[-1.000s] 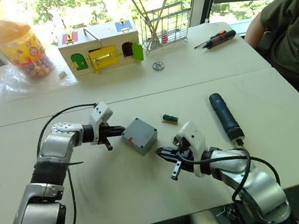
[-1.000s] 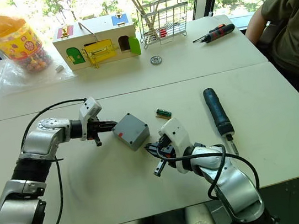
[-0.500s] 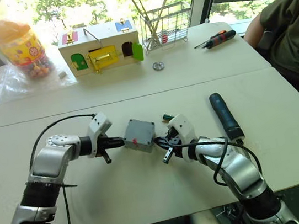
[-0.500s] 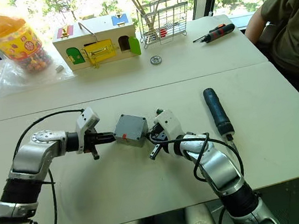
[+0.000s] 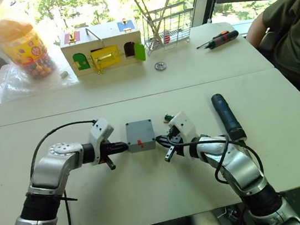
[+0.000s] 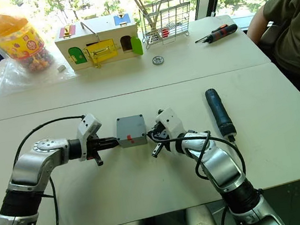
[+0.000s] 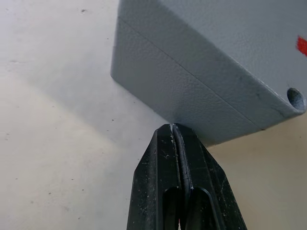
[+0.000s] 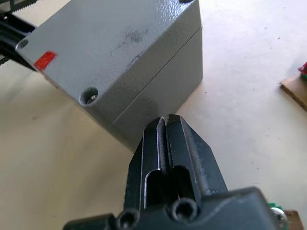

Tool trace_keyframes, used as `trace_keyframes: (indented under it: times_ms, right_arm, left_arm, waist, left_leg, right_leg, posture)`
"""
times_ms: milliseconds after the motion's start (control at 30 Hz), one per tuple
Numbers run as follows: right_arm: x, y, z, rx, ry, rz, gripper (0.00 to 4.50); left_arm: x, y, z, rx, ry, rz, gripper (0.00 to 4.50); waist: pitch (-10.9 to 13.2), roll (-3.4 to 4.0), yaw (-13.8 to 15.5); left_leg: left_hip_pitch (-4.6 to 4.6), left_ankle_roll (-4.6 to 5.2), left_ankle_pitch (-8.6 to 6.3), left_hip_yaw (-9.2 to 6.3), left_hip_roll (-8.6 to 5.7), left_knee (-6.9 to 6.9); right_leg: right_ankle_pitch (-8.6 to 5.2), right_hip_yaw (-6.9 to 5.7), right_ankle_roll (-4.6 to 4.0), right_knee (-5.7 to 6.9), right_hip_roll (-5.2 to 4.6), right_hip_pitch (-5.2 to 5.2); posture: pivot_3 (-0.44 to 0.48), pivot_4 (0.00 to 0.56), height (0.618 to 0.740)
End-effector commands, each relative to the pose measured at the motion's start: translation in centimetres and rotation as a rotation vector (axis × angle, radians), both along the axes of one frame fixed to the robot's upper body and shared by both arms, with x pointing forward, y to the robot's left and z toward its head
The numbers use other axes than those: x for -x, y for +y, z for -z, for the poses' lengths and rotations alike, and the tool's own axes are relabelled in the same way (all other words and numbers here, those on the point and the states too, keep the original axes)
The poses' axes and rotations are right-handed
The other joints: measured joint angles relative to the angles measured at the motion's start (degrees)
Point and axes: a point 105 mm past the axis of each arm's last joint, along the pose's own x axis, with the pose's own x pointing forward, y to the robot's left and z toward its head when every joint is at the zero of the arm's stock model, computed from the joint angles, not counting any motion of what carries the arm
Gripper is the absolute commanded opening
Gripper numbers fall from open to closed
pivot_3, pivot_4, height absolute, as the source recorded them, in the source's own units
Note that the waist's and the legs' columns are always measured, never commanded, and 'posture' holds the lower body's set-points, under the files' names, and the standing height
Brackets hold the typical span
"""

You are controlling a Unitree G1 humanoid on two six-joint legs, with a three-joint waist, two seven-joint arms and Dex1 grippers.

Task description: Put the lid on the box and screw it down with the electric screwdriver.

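Table (image 5: 151, 202) carries everything. Wooden toy house (image 5: 101, 46) and wire rack (image 5: 167, 26) far back, out of play. Electric screwdriver (image 5: 227, 117) lies flat on robot's right, near right arm, untouched. Box (image 5: 140, 135) sits mid-table with lid (image 8: 115, 43) already on top, seam visible round sides. Left claw (image 5: 122, 146) fully closed, holding nothing, tips against box's left side; right claw (image 5: 158, 141) likewise closed and empty, tips at right side. Looks like both squaring box between them, steadying it before screwing.

Bright window daylight behind; overexposed glare outside.
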Motion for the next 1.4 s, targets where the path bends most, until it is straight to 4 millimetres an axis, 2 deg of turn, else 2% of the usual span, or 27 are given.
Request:
trace_keyframes:
  times_ms: [33,133,200,300,400,500,567,667,733,800,833,933,967,1300,1400]
  right_arm:
    - [0.9,1.7,-1.1,-0.05,-0.018,-0.08,0.06]
    - [0.5,1.1,-1.3,-0.034,-0.049,-0.055,0.06]
    - [0.3,0.2,-2.7,-0.056,-0.109,-0.019,0.06]
    - [1.1,-1.6,-5.7,-0.125,-0.162,0.028,0.06]
    - [2.3,-2.6,-7.1,-0.142,-0.176,0.038,0.06]
    - [3.3,-3.7,-8.7,-0.169,-0.209,0.054,0.06]
    - [4.0,-4.2,-9.5,-0.237,-0.202,0.055,0.06]
    - [4.4,-5.8,-7.7,-0.189,-0.153,0.098,0.06]
    - [4.5,-6.8,-6.7,-0.173,-0.125,0.132,0.59]
    - [4.7,-7.2,-5.7,-0.157,-0.098,0.144,1.37]
    - [4.9,-7.4,-5.2,-0.144,-0.089,0.15,1.97]
    - [5.0,-7.6,-4.2,-0.135,-0.057,0.164,3.53]
    - [5.0,-7.7,-3.8,-0.144,-0.043,0.177,3.88]
    - [4.1,-7.5,-2.3,-0.135,-0.04,0.203,3.88]
    - [3.6,-7.9,-1.9,-0.124,-0.049,0.212,3.25]
  left_arm:
    - [-0.2,-0.4,-1.7,0.037,-0.054,0.028,0.0]
    - [0.0,0.1,-2.0,0.035,-0.054,0.026,0.0]
    - [0.2,1.3,-2.9,0.042,-0.049,0.012,0.0]
    - [0.0,3.3,-6.1,0.084,-0.129,-0.031,0.0]
    - [-0.2,3.5,-10.3,0.159,-0.407,-0.069,0.0]
    - [3.1,1.9,-10.0,0.117,-0.264,0.133,0.0]
    - [4.6,0.9,-9.9,0.126,-0.19,0.229,0.0]
    - [5.4,-1.2,-10.5,0.173,-0.175,0.311,0.0]
    - [5.4,-2.6,-10.2,0.18,-0.189,0.337,0.0]
    - [5.9,-4.3,-8.9,0.163,-0.2,0.391,0.0]
    - [6.1,-4.9,-8.2,0.15,-0.201,0.411,0.0]
    - [6.3,-6.0,-6.9,0.148,-0.203,0.433,0.0]
    - [6.2,-6.3,-6.4,0.148,-0.205,0.433,0.0]
    - [6.3,-7.2,-4.6,0.135,-0.207,0.43,0.0]
    - [6.7,-7.4,-4.4,0.145,-0.195,0.426,0.0]
  waist:
    - [0.0,0.0,-0.02]
    - [0.0,0.0,-0.03]
    - [0.0,0.0,-0.03]
    - [0.02,0.03,-0.02]
    - [0.02,0.04,0.35]
    - [0.02,0.04,0.13]
    - [0.04,0.08,0.19]
    - [0.05,0.09,0.6]
    - [0.05,0.09,0.72]
    - [0.05,0.1,0.46]
    - [0.05,0.1,0.32]
    - [0.06,0.11,-0.04]
    - [0.06,0.11,0.04]
    - [0.06,0.12,0.3]
    - [0.06,0.12,0.34]
  left_leg:
    - [0.0,0.0,0.0,0.0,0.0,0.0]
    - [0.0,0.0,0.0,0.0,0.0,0.0]
    - [0.0,0.0,0.0,0.0,0.0,-0.01]
    - [-0.07,0.0,0.0,-0.01,0.02,-0.02]
    - [-0.06,0.0,0.0,-0.03,0.01,-0.01]
    - [-0.05,0.0,-0.01,-0.05,0.01,0.02]
    - [-0.03,0.01,-0.01,-0.01,0.01,-0.04]
    - [0.0,0.18,-0.1,-0.06,0.03,-0.04]
    - [0.0,0.35,-0.21,-0.07,0.0,0.0]
    - [0.02,0.36,-0.21,-0.03,0.0,0.03]
    - [0.04,0.36,-0.21,0.0,0.0,0.02]
    - [0.05,0.21,-0.12,0.02,0.04,-0.03]
    - [0.05,0.09,-0.06,0.03,0.07,-0.05]
    - [0.05,0.09,-0.05,0.01,0.04,-0.02]
    - [0.05,0.09,-0.05,0.01,0.04,-0.03]
  right_leg:
    - [0.0,0.0,0.0,0.0,0.0,0.0]
    - [0.0,0.0,0.0,0.0,-0.01,0.0]
    - [0.0,0.01,0.0,-0.01,-0.01,-0.01]
    - [0.0,0.02,0.0,-0.01,-0.05,-0.09]
    - [0.0,0.01,0.0,-0.07,-0.06,-0.05]
    - [0.01,0.02,-0.01,-0.17,-0.11,0.09]
    - [0.01,0.05,-0.01,-0.16,-0.13,0.06]
    - [0.01,0.02,-0.02,-0.17,-0.11,0.15]
    - [0.01,0.0,-0.02,-0.2,-0.11,0.21]
    - [0.01,0.03,-0.01,-0.19,-0.11,0.21]
    - [0.01,0.05,-0.01,-0.19,-0.12,0.22]
    - [0.01,0.08,-0.01,-0.19,-0.08,0.18]
    - [0.01,0.09,-0.02,-0.19,-0.06,0.16]
    - [0.01,0.07,-0.02,-0.22,-0.07,0.21]
    - [0.01,0.07,-0.02,-0.22,-0.06,0.2]
  posture:
    - [0.0,0.15,0.74]
    - [0.0,0.15,0.74]
    - [0.0,0.15,0.74]
    - [0.0,0.15,0.74]
    - [0.0,0.15,0.74]
    - [0.0,0.15,0.74]
    - [0.0,0.15,0.74]
    - [0.0,0.15,0.74]
    - [0.0,0.15,0.74]
    - [0.0,0.15,0.74]
    - [0.0,0.15,0.74]
    - [0.0,0.15,0.74]
    - [0.0,0.15,0.74]
    - [0.0,0.15,0.74]
    - [0.0,0.15,0.74]
